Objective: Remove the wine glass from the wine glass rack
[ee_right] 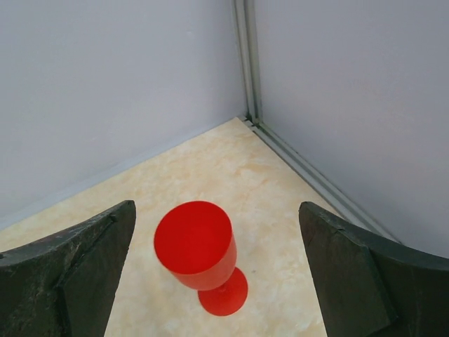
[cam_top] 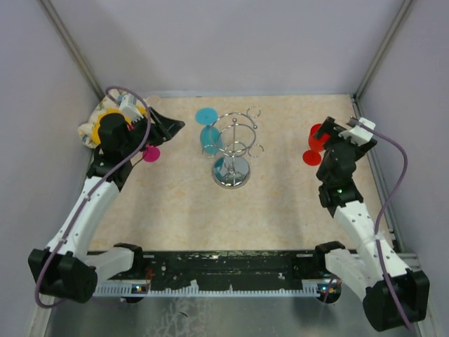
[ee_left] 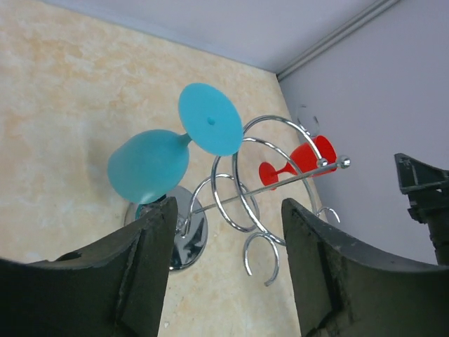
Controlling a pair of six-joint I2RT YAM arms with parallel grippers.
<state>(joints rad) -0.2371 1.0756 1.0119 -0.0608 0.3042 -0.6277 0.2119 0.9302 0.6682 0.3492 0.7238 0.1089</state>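
Note:
The chrome wine glass rack (cam_top: 233,147) stands mid-table on its round base. A blue wine glass (cam_top: 208,131) hangs upside down from a loop on its left side. My left gripper (cam_top: 170,128) is open and empty, left of the rack and apart from the blue glass. In the left wrist view the blue glass (ee_left: 149,166) and the rack (ee_left: 249,193) lie beyond my open left gripper (ee_left: 228,214). A red wine glass (cam_top: 313,144) stands upright on the table at the right. My open right gripper (ee_right: 217,210) is above the red glass (ee_right: 196,246), not touching it.
A magenta glass (cam_top: 151,154) sits partly hidden under my left arm. A yellow and white object (cam_top: 97,125) lies in the back left corner. Grey walls close the table on three sides, and the red glass stands near the back right corner rail (ee_right: 309,175).

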